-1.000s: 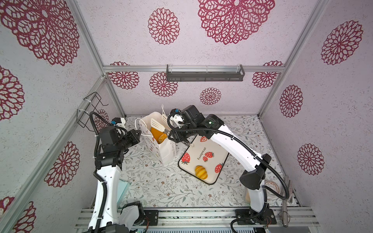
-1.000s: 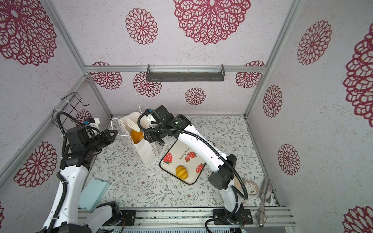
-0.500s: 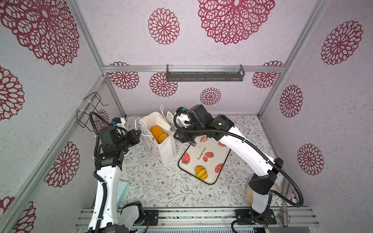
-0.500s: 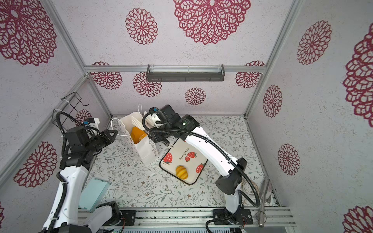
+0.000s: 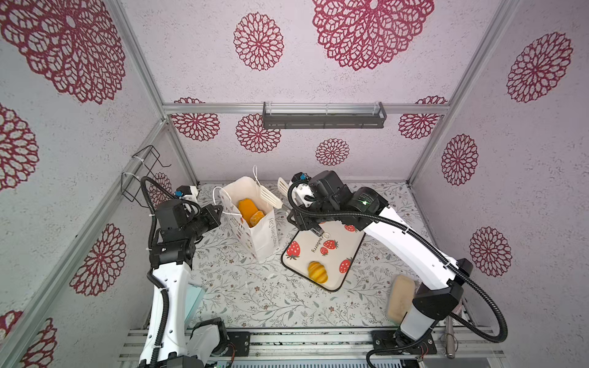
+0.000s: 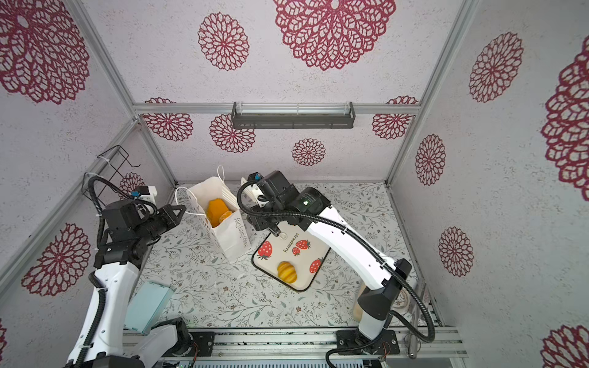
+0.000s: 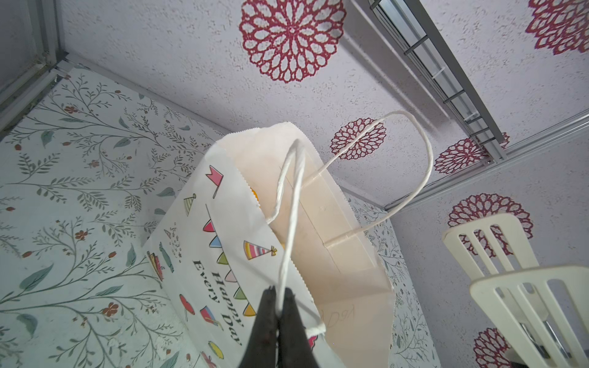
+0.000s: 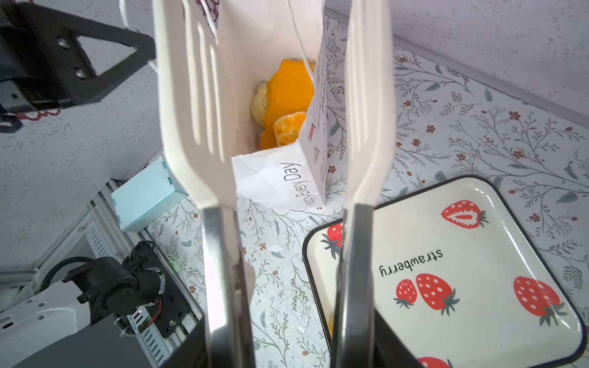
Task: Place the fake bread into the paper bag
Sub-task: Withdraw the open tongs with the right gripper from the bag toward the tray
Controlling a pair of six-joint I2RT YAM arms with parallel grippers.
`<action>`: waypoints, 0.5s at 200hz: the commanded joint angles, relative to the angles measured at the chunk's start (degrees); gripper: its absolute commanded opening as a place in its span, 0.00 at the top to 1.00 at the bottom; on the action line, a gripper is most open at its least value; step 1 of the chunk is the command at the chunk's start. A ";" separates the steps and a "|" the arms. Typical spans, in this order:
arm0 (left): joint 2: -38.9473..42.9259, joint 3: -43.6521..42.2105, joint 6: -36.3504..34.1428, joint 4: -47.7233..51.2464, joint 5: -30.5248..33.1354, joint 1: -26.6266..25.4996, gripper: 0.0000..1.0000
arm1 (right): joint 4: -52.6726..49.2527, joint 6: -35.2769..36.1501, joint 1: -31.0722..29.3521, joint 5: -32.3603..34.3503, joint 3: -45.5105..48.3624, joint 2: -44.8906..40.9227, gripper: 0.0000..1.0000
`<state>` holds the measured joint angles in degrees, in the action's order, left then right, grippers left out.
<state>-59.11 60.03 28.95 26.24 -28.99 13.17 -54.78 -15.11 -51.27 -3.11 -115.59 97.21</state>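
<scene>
mostly done, by the look of it: glossy orange fake bread (image 5: 250, 212) sits in the paper bag (image 5: 258, 235), upright near the back left corner of the table (image 5: 261, 296). one ridged croissant (image 5: 317, 271) to go, on the strawberry tray (image 5: 349, 247). left gripper (image 7: 279, 291) jaws pinch the cord handle (image 7: 288, 223). right gripper (image 5: 310, 224) jaws clamp empty tongs (image 8: 191, 127).

bright even light, wide-angle edge distortion

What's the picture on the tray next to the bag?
Red strawberries on a white tray with a dark rim. It shows best in the right wrist view.
</scene>
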 commanded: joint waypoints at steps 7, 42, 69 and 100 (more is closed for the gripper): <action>0.36 -0.44 -0.12 -0.79 0.17 0.10 1.00 | 2.25 -0.77 0.82 1.97 2.39 -4.97 0.45; 0.23 -0.45 -0.15 -0.92 0.16 0.14 1.00 | 3.58 -2.11 1.99 1.71 8.97 -8.26 0.45; 0.20 -0.44 -0.21 -0.86 0.17 0.10 1.00 | 4.51 -3.17 2.96 1.36 13.83 -10.70 0.45; 0.20 -0.44 -0.16 -0.86 0.16 0.10 1.00 | 5.28 -4.07 4.01 1.09 18.55 -13.28 0.45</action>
<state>-59.11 60.03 28.97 26.24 -29.02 13.17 -52.86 -17.28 -48.21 -2.57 -98.72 88.14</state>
